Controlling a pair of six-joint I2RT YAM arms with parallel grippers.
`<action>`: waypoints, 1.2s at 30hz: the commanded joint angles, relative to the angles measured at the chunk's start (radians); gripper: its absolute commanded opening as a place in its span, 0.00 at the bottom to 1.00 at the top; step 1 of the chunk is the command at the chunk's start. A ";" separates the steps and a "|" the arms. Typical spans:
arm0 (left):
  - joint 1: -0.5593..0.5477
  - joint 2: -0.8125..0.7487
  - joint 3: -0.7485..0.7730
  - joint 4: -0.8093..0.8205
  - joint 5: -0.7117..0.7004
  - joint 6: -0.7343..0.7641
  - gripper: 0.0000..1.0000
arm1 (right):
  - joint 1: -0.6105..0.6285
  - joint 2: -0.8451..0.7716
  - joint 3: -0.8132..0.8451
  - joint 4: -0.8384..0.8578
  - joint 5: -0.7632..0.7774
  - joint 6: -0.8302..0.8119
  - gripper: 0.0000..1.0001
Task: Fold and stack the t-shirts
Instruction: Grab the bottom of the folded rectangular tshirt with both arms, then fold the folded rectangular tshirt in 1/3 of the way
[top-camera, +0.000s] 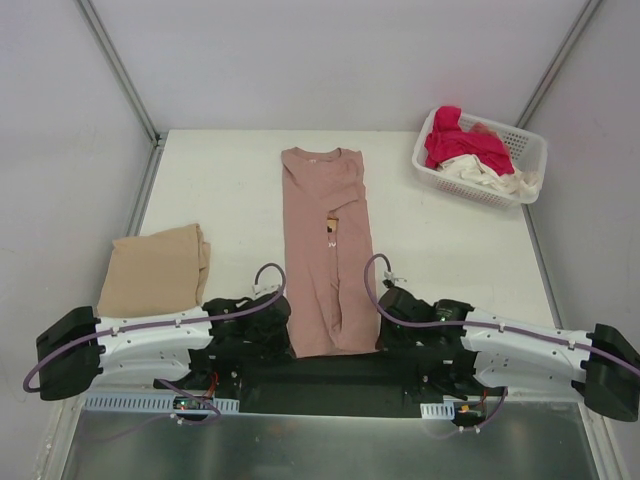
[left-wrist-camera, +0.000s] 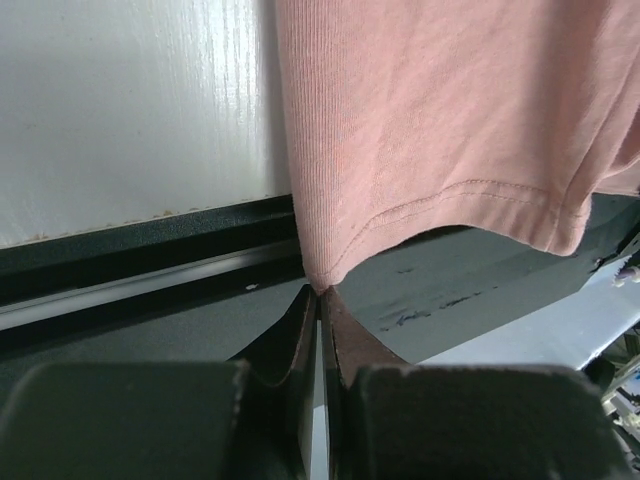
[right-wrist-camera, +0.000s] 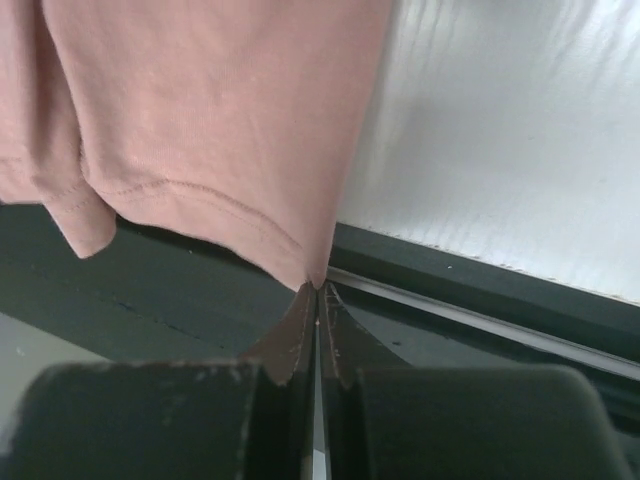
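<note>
1. Nearest me, my left tool (left-wrist-camera: 321, 292) and right tool (right-wrist-camera: 318, 290) are each pinched closed on a near hem corner of the pink t-shirt (top-camera: 325, 250).
2. It lies mid-worktop (top-camera: 450, 260), narrowed lengthwise, so I judge the crosswise fold is in hand.
3. Next I should lift both corners evenly and carry them toward its far end.

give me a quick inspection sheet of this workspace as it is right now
surface: white table, no spills seen
job's things: pink t-shirt folded lengthwise mid-table; tan t-shirt folded at left; magenta t-shirt and cream t-shirt in the basket
clutter: nothing seen
grippers: left gripper and right gripper each shut on a near hem corner of the pink t-shirt
cables: purple cables loop beside the pink t-shirt
surroundings: grey walls, metal frame posts
</note>
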 joint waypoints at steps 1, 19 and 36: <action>-0.005 -0.056 0.083 -0.066 -0.071 0.030 0.00 | 0.004 -0.020 0.126 -0.118 0.138 -0.042 0.01; 0.329 0.178 0.516 -0.110 -0.274 0.378 0.00 | -0.318 0.214 0.534 0.024 0.204 -0.481 0.00; 0.611 0.598 0.852 -0.109 -0.172 0.576 0.00 | -0.630 0.719 0.901 0.128 -0.090 -0.642 0.00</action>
